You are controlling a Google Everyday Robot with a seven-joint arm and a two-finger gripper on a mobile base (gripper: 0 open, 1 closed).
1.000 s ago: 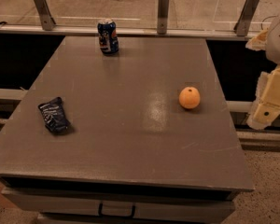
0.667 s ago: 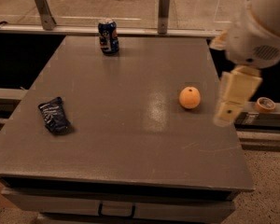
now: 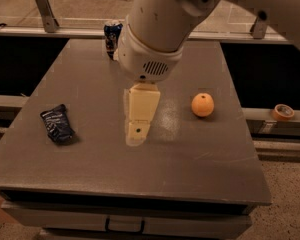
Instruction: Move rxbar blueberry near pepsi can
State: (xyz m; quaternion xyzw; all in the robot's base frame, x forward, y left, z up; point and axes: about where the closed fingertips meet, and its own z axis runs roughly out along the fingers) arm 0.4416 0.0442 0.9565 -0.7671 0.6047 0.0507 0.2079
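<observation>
The rxbar blueberry (image 3: 57, 124), a small crinkled dark navy wrapper, lies flat near the left edge of the grey table (image 3: 90, 159). The pepsi can (image 3: 110, 36) stands upright at the table's far edge, its right side hidden behind my arm. My gripper (image 3: 136, 133) hangs from the big white arm over the middle of the table, pointing down. It is well to the right of the wrapper and in front of the can. It holds nothing that I can see.
A round orange fruit (image 3: 202, 104) sits on the table right of the gripper. A tape roll (image 3: 282, 112) lies on a ledge beyond the right edge. A rail with metal posts (image 3: 45, 9) runs behind the table.
The arm has swung in from the right edge to the left, over the table's middle, and now covers part of the can. The wrapper, can and orange have not moved.
</observation>
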